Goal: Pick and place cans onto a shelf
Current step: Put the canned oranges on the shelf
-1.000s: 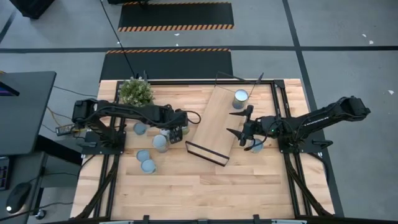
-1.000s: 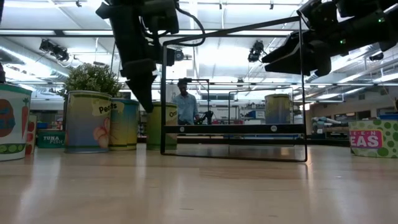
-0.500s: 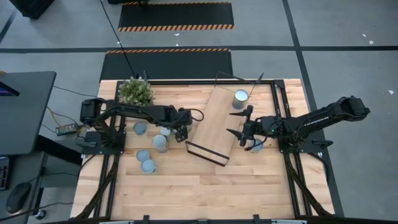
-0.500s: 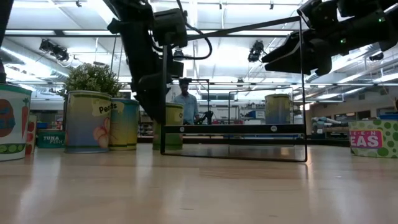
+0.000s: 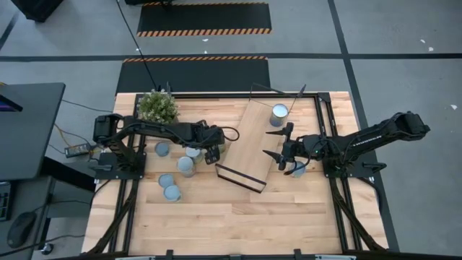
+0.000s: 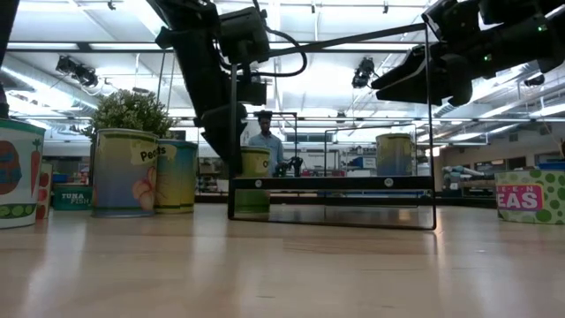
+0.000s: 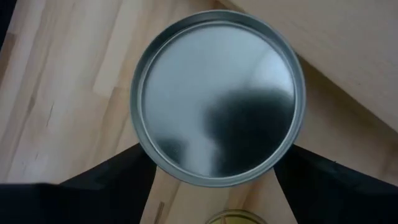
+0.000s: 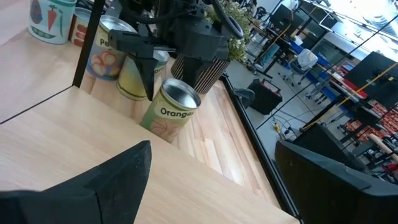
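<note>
My left gripper [image 5: 210, 149] is shut on a can labelled "Orange" [image 8: 169, 111] beside the shelf's left edge. The can's silvery top [image 7: 217, 96] fills the left wrist view. The shelf [image 5: 253, 144] is a light-wood board on a black wire frame, and one can [image 5: 279, 113] stands at its far end. Several cans [image 5: 173, 170] stand on the table left of the shelf. My right gripper [image 5: 274, 144] is open and empty above the shelf's right edge, with a can [image 5: 297, 170] below its wrist. My left gripper pinches the Orange can between its two fingers [image 7: 118, 180], one on each side of the can's wall just below the rim [image 7: 144, 149]. The fingers come from above, pointing down. The can stays about upright. Whether its bottom is clear of the table I cannot tell.
A potted plant [image 5: 158, 107] stands at the table's far left. In the low view large cans [image 6: 126, 172] stand at the left and a peas can [image 6: 528, 196] at the right. A person [image 6: 262, 146] stands far off in the room.
My left gripper has gone toward the table's right edge, up to the shelf's left edge, and the Orange can has gone with it, staying upright.
</note>
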Robot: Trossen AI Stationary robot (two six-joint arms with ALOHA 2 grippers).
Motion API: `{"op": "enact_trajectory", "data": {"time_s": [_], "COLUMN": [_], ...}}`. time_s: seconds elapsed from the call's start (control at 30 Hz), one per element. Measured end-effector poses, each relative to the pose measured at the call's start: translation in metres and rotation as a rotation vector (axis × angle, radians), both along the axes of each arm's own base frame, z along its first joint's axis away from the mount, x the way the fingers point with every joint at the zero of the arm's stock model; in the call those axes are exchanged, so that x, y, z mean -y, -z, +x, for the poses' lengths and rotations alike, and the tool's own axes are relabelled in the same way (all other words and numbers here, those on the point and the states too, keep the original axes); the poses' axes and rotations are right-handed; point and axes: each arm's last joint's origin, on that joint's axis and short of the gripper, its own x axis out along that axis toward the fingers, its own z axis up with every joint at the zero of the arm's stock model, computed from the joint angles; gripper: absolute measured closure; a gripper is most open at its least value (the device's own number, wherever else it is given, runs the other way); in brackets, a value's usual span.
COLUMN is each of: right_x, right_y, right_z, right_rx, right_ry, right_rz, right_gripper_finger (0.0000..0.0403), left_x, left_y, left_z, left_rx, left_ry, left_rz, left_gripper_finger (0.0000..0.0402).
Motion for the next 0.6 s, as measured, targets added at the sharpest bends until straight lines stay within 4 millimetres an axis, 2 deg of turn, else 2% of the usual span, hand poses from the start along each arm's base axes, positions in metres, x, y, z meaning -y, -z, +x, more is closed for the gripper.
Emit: {"op": "enact_trajectory", "data": {"time_s": [0.6], "right_x": [-0.0001], "right_y": [0.0007], "right_z": [0.0003], "right_rx": [-0.002], "right_ry": [0.001], "right_rz": [0.006], "right_gripper_finger": [0.0053], "left_x": [0.0023], "left_y": [0.0012], "left_z": [-0.0026], "left_rx": [-0.016], "left_ry": [-0.036], "left_rz": [-0.02], "left_gripper_finger": [0.0084]}}
